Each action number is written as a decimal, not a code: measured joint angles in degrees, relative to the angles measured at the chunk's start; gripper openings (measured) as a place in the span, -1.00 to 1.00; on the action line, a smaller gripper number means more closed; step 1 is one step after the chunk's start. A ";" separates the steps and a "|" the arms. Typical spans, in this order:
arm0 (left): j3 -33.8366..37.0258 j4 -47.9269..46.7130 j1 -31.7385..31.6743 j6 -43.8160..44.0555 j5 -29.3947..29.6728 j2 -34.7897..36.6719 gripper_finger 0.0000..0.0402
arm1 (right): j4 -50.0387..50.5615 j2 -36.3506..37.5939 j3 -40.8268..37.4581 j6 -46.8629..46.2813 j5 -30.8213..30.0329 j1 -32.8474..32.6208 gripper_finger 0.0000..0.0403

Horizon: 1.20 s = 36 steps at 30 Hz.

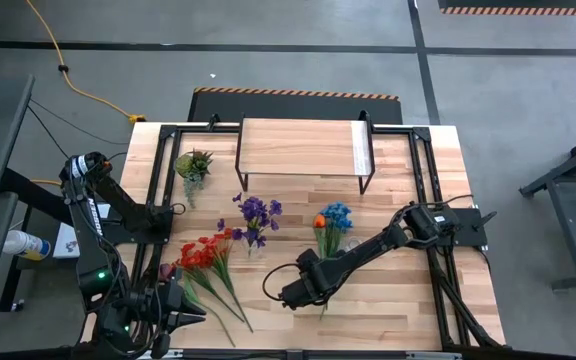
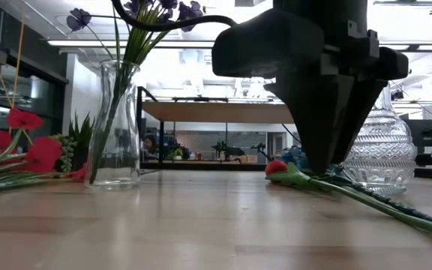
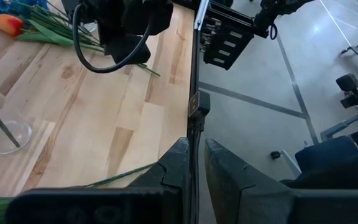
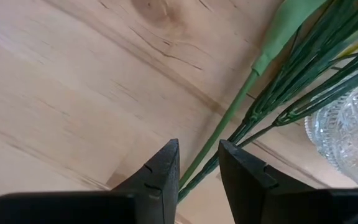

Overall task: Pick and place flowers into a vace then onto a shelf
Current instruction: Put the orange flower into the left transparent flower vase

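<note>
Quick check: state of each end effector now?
Left end effector: nearly closed, holding nothing, at the table's front-left edge.
Right end effector: partly open around the green stems, not yet clamped.

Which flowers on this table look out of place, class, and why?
The red flowers and the orange and blue bunch lie flat on the table rather than standing in a vase, unlike the purple flowers. The right pincer straddles the bunch's stems.
</note>
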<state>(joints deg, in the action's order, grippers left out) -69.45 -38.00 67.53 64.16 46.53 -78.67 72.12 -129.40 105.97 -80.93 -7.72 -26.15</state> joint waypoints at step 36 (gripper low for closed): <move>0.00 -0.57 0.02 0.02 -1.05 0.00 -0.56 | -3.05 -4.26 0.02 1.00 7.58 0.28 -0.52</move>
<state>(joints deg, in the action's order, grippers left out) -69.45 -38.57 67.55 64.18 45.48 -78.67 69.07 -133.67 106.00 -79.93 -0.14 -25.87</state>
